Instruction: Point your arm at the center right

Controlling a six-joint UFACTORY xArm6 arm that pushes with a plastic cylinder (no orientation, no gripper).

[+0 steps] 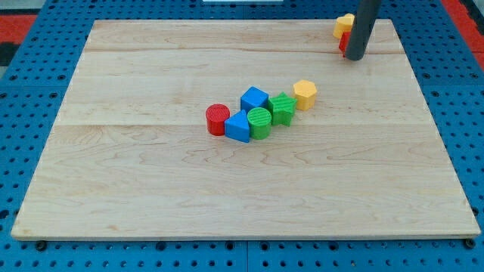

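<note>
My dark rod comes down from the view's top right, and my tip (pixel 355 57) rests on the wooden board (pixel 151 196) near its top right corner. Right behind the rod sit a yellow block (pixel 344 24) and a red block (pixel 342 43), both partly hidden by it. In the board's middle lies a cluster: a red cylinder (pixel 217 119), a blue triangular block (pixel 237 127), a blue cube (pixel 255 99), a green cylinder (pixel 259 122), a green star-like block (pixel 283 108) and a yellow hexagonal block (pixel 305 94). My tip is well up and to the right of this cluster.
The board lies on a blue pegboard surface (pixel 30 91) that frames it on all sides. A red area (pixel 23 11) shows at the view's top left and top right corners.
</note>
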